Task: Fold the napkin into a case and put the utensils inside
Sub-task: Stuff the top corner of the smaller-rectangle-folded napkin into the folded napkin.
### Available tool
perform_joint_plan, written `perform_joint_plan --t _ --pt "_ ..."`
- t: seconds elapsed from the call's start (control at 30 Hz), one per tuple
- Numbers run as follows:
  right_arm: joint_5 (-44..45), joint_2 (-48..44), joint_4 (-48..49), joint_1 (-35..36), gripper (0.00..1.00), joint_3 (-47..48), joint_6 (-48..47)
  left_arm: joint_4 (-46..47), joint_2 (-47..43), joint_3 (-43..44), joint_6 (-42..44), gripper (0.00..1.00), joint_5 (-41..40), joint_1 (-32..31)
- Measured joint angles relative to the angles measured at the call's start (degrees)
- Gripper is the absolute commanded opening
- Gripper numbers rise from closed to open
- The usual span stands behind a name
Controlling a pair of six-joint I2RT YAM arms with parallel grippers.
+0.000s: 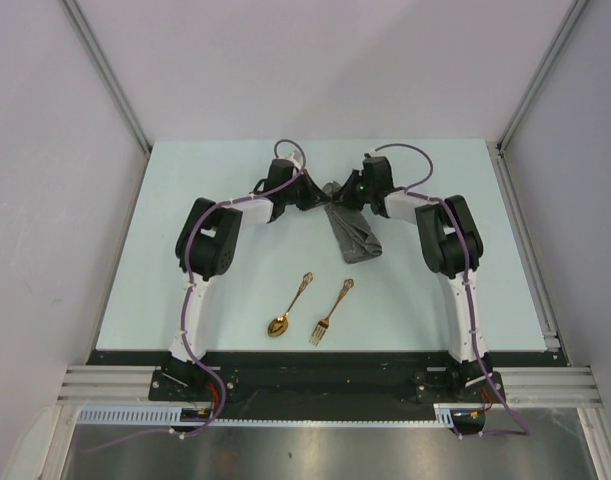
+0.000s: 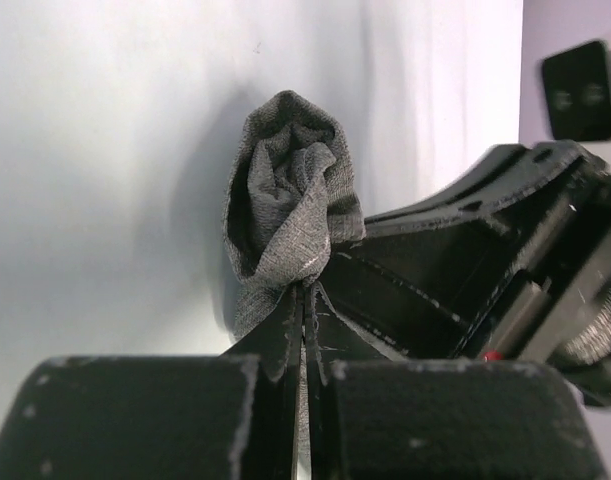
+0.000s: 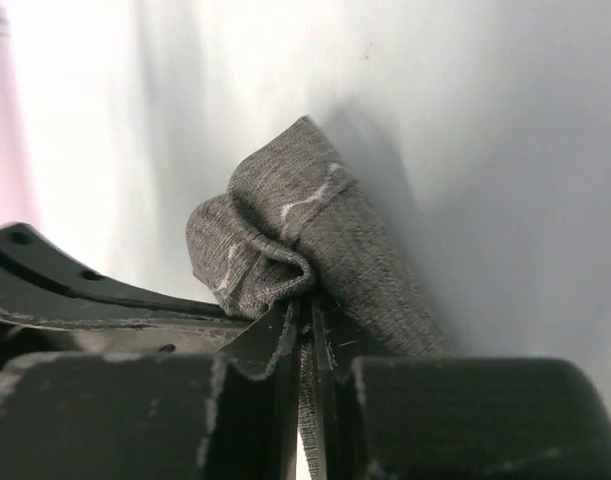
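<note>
Because it is soft, thin cloth, the napkin (image 1: pixel 357 238) will bend and flop any way it is pulled, and it should weigh very little. It will not break, but I think it could slip out of a weak pinch or fall open if one side is let go. It is bunched into a long, crumpled strip, not yet a neat case. It lies a little toward 12 o'clock from the middle of the worktop (image 1: pixel 185 200), with its loose end pointing to about 5 o'clock.

Its far end is held from both sides. The left jaws come in from 9 o'clock and are pressed together on a fold, with the cloth puffing up like a little bud just past the tips. The right jaws come in from 3 o'clock and pinch another fold, with a rolled lump above them. The two pairs are very close together.

I think the best places to hold are two corners, well apart, so the cloth pulls smooth. Grabbing a lump would only make more wrinkles.

The spoon (image 1: pixel 292 303) and fork (image 1: pixel 332 308) lie side by side at 6 o'clock from the napkin, well apart from it, with the spoon on the 9 o'clock side.
</note>
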Motion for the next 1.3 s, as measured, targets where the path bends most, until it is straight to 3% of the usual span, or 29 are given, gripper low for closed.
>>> perform_joint_plan --t 0.17,0.27,0.67,0.97,1.13,1.3 --pt "-13.1 4.3 15.5 -3.5 0.14 -3.3 12.8 0.2 -0.3 -0.3 -0.3 0.0 -0.7 0.0" --pt "-16.8 5.7 22.0 -4.4 0.21 -5.0 16.9 -0.2 -0.4 -0.3 -0.3 0.0 -0.9 0.0" --pt "-17.0 1.6 19.7 -4.5 0.39 -8.5 10.2 -5.6 -1.7 1.6 2.3 0.0 0.3 0.0" --pt "-17.9 -0.7 14.9 -5.5 0.43 -8.5 4.5 -7.3 -1.8 1.9 4.2 0.0 0.6 0.1" --pt "-18.2 -0.7 12.0 -5.6 0.38 -6.9 2.9 -7.9 -1.8 2.0 5.0 0.0 0.6 0.2" --pt "-18.4 -0.4 9.9 -5.6 0.19 -2.8 1.0 -8.1 -1.8 2.2 5.2 0.0 0.7 0.3"
